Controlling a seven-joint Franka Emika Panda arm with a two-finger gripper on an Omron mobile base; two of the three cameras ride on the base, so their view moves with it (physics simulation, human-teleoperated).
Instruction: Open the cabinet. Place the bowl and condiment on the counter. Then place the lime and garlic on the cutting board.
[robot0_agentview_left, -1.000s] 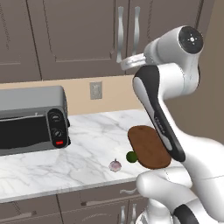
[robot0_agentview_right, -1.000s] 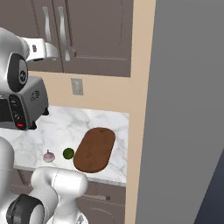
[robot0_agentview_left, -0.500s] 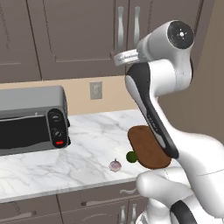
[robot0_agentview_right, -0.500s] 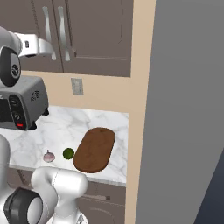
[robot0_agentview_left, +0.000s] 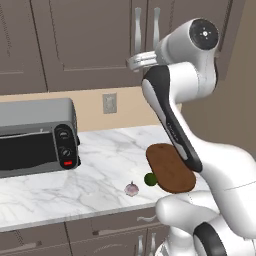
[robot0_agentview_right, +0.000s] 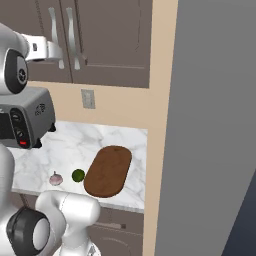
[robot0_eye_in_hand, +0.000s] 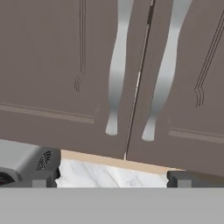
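The cabinet (robot0_agentview_left: 90, 40) (robot0_agentview_right: 110, 40) has both doors closed, and its two silver bar handles (robot0_eye_in_hand: 117, 65) hang side by side. My gripper (robot0_agentview_left: 133, 62) (robot0_agentview_right: 59, 52) (robot0_eye_in_hand: 111, 180) is raised in front of the lower ends of those handles, open and holding nothing. On the counter (robot0_agentview_left: 100, 150) the garlic (robot0_agentview_left: 131, 188) (robot0_agentview_right: 56, 178) and the lime (robot0_agentview_left: 150, 178) (robot0_agentview_right: 78, 175) lie just left of the cutting board (robot0_agentview_left: 170, 167) (robot0_agentview_right: 108, 170), which is bare. The bowl and condiment are hidden.
A silver toaster oven (robot0_agentview_left: 35, 137) (robot0_agentview_right: 25, 120) stands on the counter's left part. A wall outlet (robot0_agentview_left: 109, 103) sits under the cabinet. A tall grey panel (robot0_agentview_right: 210, 125) closes off the right side. Low drawers (robot0_agentview_left: 115, 235) run beneath the counter edge.
The arm has swung the hand a little left and up, closer to the cabinet handles. The jaws stayed open. Lime, garlic and board have not moved.
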